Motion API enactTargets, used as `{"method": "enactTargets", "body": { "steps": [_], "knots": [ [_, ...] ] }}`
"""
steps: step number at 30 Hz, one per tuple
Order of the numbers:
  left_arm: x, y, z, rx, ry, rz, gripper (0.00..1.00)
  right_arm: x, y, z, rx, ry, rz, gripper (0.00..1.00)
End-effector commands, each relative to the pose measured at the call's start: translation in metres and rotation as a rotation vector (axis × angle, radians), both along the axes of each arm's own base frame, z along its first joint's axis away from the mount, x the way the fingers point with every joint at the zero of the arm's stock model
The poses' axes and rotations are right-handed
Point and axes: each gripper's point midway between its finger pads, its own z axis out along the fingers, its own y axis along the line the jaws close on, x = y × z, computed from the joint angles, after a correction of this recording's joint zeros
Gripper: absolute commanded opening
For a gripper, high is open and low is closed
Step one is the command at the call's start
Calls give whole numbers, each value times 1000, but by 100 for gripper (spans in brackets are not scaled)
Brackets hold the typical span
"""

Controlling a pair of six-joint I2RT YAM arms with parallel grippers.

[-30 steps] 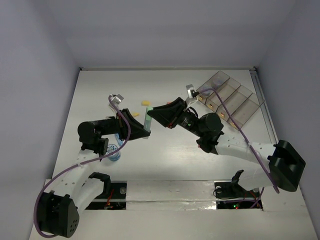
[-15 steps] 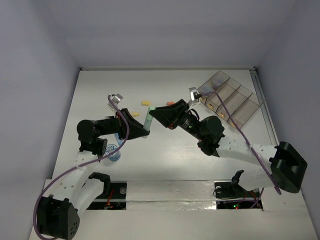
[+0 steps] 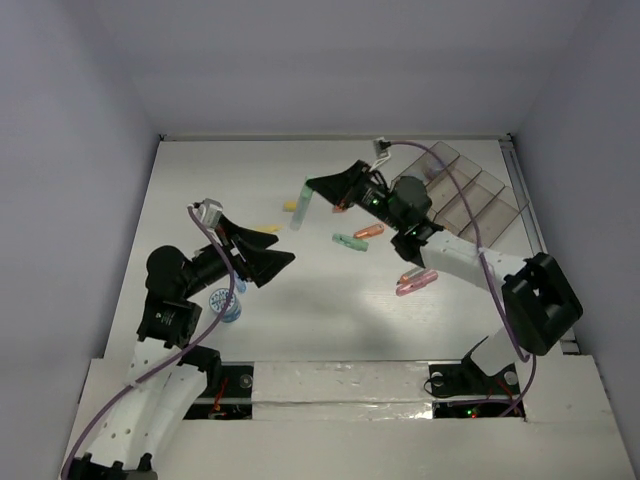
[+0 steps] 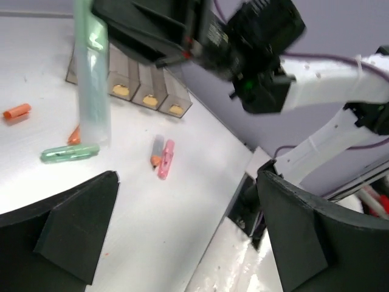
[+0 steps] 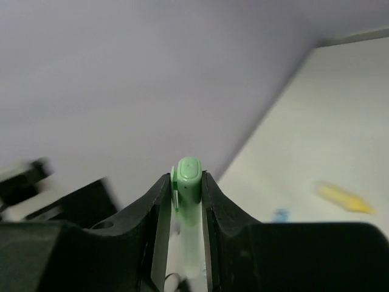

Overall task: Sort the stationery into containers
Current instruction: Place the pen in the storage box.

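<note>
My right gripper (image 3: 312,190) is shut on a pale green stick (image 3: 299,212), which hangs upright above the table's middle. The right wrist view shows the stick's green cap (image 5: 189,177) pinched between the fingers of the right gripper (image 5: 186,185). My left gripper (image 3: 272,257) stands wide open and empty, nearer and to the left; in its own view the left gripper (image 4: 188,234) sees the held stick (image 4: 91,85). The containers (image 3: 470,195) sit at the far right. Loose stationery lies about: a green stick (image 3: 350,242), an orange stub (image 3: 368,231), a pink stick (image 3: 416,287).
A yellow piece (image 3: 290,207) lies left of the held stick. A blue roll (image 3: 228,302) sits beside the left arm. The left wrist view shows the bins (image 4: 130,76) with yellow marks on their fronts, a lying green stick (image 4: 70,152) and an orange stub (image 4: 16,111).
My left gripper let go of the green stick, opened wide and moved slightly to the left. The right gripper kept the stick and carried it farther back.
</note>
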Motion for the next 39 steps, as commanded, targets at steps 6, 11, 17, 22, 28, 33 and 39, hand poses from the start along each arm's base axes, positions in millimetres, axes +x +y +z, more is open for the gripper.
{"method": "enactTargets", "body": {
  "steps": [6, 11, 17, 22, 28, 33, 39],
  "knots": [
    [-4, 15, 30, 176, -264, 162, 99, 115, -200, -62, -240, 141, -625, 0],
    [-2, 22, 26, 206, -266, 224, 99, 128, -293, -92, -384, 216, -809, 0],
    [-8, 21, 25, 212, -263, 221, 99, 158, -373, -97, -459, 278, -953, 0],
    [-10, 20, 24, 214, -263, 218, 99, 184, -404, -127, -502, 381, -985, 0],
    [-9, 21, 25, 213, -264, 228, 99, 203, -404, -155, -513, 453, -959, 0],
    [-8, 20, 24, 217, -260, 228, 99, 206, -405, -168, -526, 487, -951, 6],
    [-5, 20, 22, 220, -252, 235, 99, 203, -410, -176, -562, 526, -967, 41]
  ]
}}
